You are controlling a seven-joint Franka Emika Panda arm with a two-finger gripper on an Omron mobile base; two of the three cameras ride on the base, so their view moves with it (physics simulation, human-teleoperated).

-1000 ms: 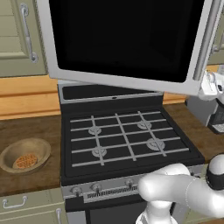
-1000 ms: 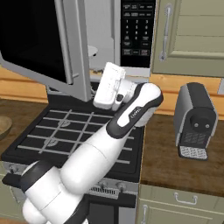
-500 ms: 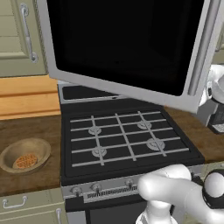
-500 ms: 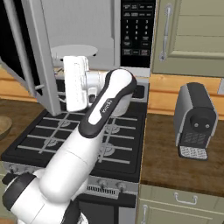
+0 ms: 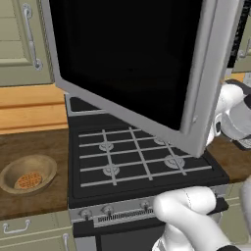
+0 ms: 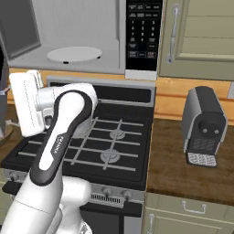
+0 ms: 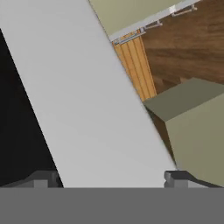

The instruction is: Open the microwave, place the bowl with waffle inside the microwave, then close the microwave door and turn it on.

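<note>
Kitchen fittings noted: beige cabinets, a brown wooden counter (image 5: 34, 206) and a black gas stove (image 5: 137, 166) set into it.

1. Microwave (image 6: 87, 36) is mounted above the stove. Its cavity stands exposed in the right base view, with the white round turntable (image 6: 74, 54) on the pale floor and the black keypad panel (image 6: 144, 34) at the right side.

2. Microwave door (image 5: 132, 63) is swung wide open. In the left base view its black glass window faces the camera and its silver frame edge reaches out over the stove.

3. Bowl (image 5: 28, 172) sits on the counter to the left of the stove, near the counter's front edge, upright. Waffle (image 5: 28, 180) lies inside it, flat on the bottom.

4. Gripper (image 7: 111, 177) has its 2 fingertips (image 7: 41, 178) spread wide apart, 1 on each side of the door's silver frame edge in the hand view. Whether either tip touches the frame cannot be told. Nothing is clamped between them.

5. Arm's white hand (image 6: 27, 109) is at the left of the right base view, over the stove's left edge.

6. Grey coffee machine (image 6: 204, 125) stands on the counter to the right of the stove, well apart from the bowl.
</note>
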